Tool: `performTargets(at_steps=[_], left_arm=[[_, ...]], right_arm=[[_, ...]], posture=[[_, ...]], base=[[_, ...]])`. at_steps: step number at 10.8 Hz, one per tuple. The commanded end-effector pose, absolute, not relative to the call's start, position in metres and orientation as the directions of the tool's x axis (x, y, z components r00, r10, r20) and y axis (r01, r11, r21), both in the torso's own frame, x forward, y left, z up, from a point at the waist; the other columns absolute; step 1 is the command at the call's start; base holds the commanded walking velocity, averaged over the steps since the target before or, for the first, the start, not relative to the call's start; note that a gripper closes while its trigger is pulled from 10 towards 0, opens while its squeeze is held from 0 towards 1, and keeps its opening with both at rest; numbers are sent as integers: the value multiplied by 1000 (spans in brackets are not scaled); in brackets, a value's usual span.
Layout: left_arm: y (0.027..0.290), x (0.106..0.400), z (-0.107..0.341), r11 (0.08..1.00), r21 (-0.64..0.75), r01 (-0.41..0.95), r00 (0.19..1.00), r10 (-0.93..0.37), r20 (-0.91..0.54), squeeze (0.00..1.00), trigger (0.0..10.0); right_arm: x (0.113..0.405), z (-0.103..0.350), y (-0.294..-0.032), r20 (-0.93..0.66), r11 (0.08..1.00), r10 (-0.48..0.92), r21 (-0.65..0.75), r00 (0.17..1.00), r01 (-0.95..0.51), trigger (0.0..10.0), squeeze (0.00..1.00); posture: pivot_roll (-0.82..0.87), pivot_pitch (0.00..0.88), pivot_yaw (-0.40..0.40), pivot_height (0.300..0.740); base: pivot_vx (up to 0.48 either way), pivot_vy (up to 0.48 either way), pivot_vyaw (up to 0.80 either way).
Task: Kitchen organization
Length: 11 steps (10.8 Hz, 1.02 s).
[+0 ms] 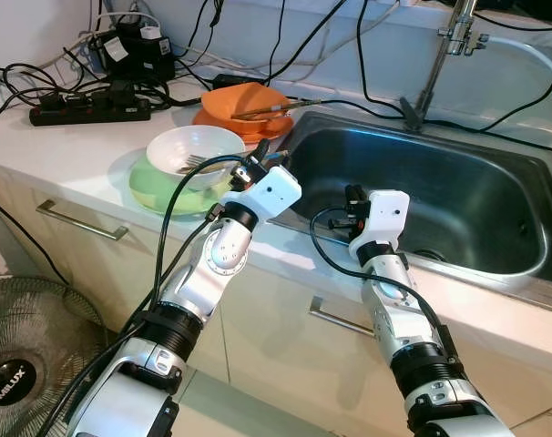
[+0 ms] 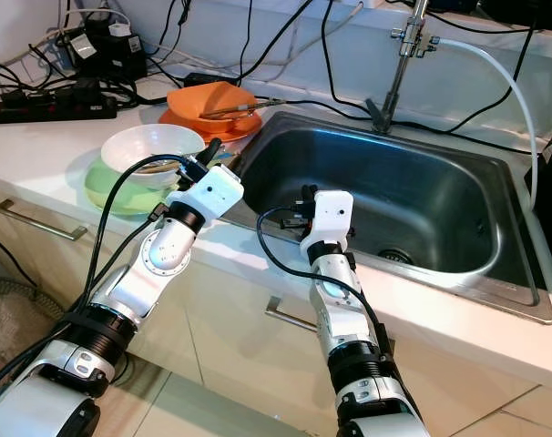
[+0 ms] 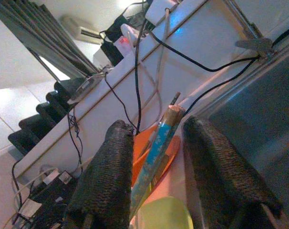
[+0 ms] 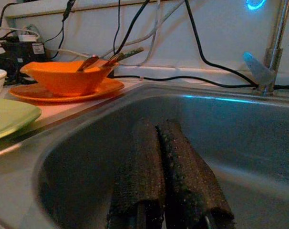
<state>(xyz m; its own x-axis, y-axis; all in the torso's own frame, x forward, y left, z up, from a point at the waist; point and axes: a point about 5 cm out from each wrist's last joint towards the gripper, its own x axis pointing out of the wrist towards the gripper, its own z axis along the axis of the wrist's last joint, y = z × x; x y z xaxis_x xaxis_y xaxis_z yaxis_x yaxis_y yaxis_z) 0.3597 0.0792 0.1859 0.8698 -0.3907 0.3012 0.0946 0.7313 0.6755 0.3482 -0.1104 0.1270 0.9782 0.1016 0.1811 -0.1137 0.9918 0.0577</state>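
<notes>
We see a steel sink [image 1: 495, 196] set in a white counter [image 1: 66, 150]. Our left gripper [image 3: 154, 157] is at the sink's 9 o'clock edge, just beside the white bowl [image 1: 196, 146]. Its fingers [image 3: 108, 176] are spread wide with nothing held; between them we see chopsticks [image 3: 156, 152] farther off, resting in the orange bowl [image 1: 244, 98]. An orange bowl sits on an orange plate [image 1: 212, 121] at the sink's 10 o'clock corner. The white bowl holds a fork [image 1: 190, 164] and sits on a green plate [image 1: 153, 187]. Our right gripper [image 4: 159, 157] hangs over the inside of the sink, its fingers [image 4: 178, 162] pressed together, empty. The tap [image 1: 444, 55] stands at 12 o'clock. A fan [image 1: 21, 350] is on the floor at 7 o'clock.
</notes>
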Motion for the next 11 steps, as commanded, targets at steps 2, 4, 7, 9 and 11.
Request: performTargets(at_steps=[2,4,7,9,11], left_arm=[[76,362,192,728,681,82,863,-394,317,0,0],[76,361,194,732,677,74,860,-390,328,0,0],[76,360,203,749,661,50,846,-383,370,0,0],[76,357,217,770,638,20,823,-375,426,0,0],[74,351,234,788,616,3,787,-381,485,0,10000]], right_arm=[[351,131,-111,188,992,101,55,977,-113,10000,0],[351,131,-111,187,992,105,53,977,-117,10000,0],[351,131,-111,186,992,107,53,977,-119,10000,0],[351,131,-110,186,991,109,54,977,-121,10000,0],[351,130,-110,185,991,112,55,976,-124,10000,0]], posture=[[85,0,-37,740],[86,0,-39,740],[87,0,-43,740],[87,0,-43,740],[89,0,-47,740]], base=[[0,0,0],[0,0,0],[0,0,0],[0,0,0],[0,0,0]])
